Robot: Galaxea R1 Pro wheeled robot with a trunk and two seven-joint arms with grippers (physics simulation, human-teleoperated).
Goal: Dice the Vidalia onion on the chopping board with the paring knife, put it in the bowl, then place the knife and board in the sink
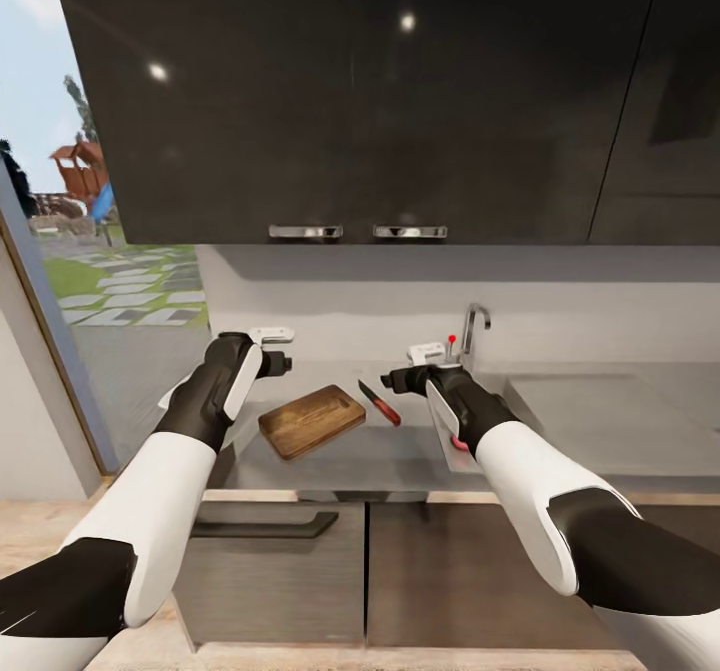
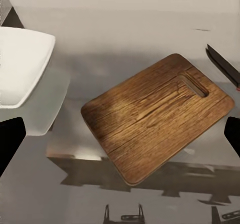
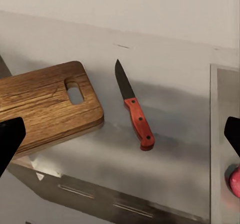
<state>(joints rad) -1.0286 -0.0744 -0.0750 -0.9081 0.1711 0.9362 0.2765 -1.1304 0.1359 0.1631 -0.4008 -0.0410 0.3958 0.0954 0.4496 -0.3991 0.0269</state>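
The dark-brown chopping board (image 1: 312, 421) lies flat on the glossy countertop (image 1: 330, 456), its handle hole toward the knife. The paring knife (image 1: 380, 403), red-handled with a dark blade, rests just right of the board (image 3: 45, 103) and apart from it. My left gripper (image 1: 278, 362) hovers open above the board's left end; its fingertips (image 2: 10, 139) stand wide apart. My right gripper (image 1: 394, 381) hangs open near the knife (image 3: 134, 106). The white bowl (image 2: 20, 68) sits left of the board (image 2: 155, 116). A reddish round thing (image 3: 235, 181), apparently the onion, lies in the sink (image 3: 225, 114).
A curved chrome tap (image 1: 473, 326) rises behind the sink. A flat grey drainboard (image 1: 600, 401) spreads to the right. Dark wall cabinets (image 1: 350, 101) hang overhead. A window (image 1: 60, 251) is at the left.
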